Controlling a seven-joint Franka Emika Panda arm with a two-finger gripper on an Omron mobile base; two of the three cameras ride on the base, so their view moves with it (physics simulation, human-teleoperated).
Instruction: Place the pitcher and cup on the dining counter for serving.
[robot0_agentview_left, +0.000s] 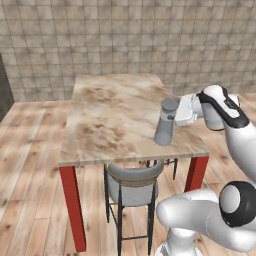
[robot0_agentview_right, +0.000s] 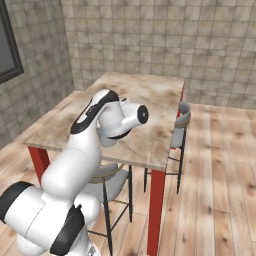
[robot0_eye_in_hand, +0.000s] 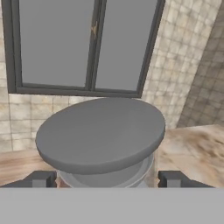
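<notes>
The claw (robot0_agentview_left: 176, 111) holds the grey pitcher (robot0_agentview_left: 166, 121) by its neck, one finger (robot0_eye_in_hand: 40, 179) on each side of it in the hand view, under the flat round top. The pitcher is held upright above the dining counter (robot0_agentview_left: 110, 120), near its front right edge. To finish well, I judge the fingers should part evenly once it is set down and the hand draw back level, so the tall vessel is not tipped. A stool (robot0_agentview_left: 132, 182) sits below.

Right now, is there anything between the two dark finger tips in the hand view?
Yes: the tall grey pitcher is held between the gripper tips, its flat round top above them, over the marbled dining counter.
</notes>
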